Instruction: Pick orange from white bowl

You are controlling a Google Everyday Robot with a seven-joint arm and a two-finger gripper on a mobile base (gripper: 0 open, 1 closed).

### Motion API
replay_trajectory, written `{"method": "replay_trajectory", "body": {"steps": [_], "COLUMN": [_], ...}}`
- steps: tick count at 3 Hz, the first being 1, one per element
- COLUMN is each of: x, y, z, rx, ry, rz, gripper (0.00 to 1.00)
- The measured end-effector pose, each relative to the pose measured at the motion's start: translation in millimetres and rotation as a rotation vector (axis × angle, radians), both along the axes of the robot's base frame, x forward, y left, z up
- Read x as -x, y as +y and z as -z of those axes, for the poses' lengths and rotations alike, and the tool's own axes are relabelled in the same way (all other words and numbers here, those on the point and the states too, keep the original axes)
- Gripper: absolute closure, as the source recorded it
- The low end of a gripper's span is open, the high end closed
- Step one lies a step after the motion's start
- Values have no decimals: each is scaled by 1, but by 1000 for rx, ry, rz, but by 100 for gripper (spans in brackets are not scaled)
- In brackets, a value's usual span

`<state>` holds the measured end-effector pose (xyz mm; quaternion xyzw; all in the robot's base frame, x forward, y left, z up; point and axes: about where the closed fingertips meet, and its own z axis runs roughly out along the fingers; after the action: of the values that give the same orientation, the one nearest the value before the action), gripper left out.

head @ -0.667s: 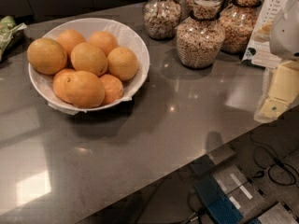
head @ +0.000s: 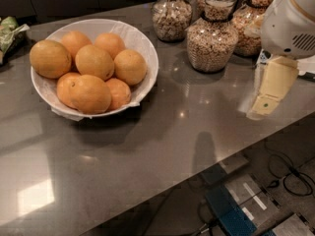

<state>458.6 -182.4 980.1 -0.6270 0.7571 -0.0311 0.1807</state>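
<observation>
The white bowl (head: 142,43) with a crinkled paper lining stands at the left of the grey counter and holds several oranges. The orange (head: 49,58), large, slightly oval and golden yellow-orange, lies at the bowl's left rim. A similarly large, deeper-orange one with a dark stem dot (head: 91,95) lies at the front, with smaller ones around it. My gripper (head: 268,90), cream-coloured under the white arm, hangs above the counter's right side, far to the right of the bowl and holding nothing.
Several glass jars of grain (head: 211,43) stand at the back right, just left of the arm. A green packet (head: 10,31) lies at the far left edge. The counter's front edge (head: 162,191) runs diagonally; below it are cables and floor equipment (head: 231,210).
The gripper and arm have moved a little to the left, further into view. The bowl, oranges and jars have not moved.
</observation>
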Motion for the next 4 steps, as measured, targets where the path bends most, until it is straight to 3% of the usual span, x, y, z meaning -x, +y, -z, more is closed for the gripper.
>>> {"method": "replay_trajectory", "body": {"steps": [1,2,3,4], "x": [-22,-22,-31,-55], "y": [51,51,72,117], "z": [-11,-11,-9,-21], "rx": [-35,-35,-64,-165], "ry": [-51,-51,-83,-138], "rz": [-103,-103,-148,-235], "gripper": [0,0,0,0]}}
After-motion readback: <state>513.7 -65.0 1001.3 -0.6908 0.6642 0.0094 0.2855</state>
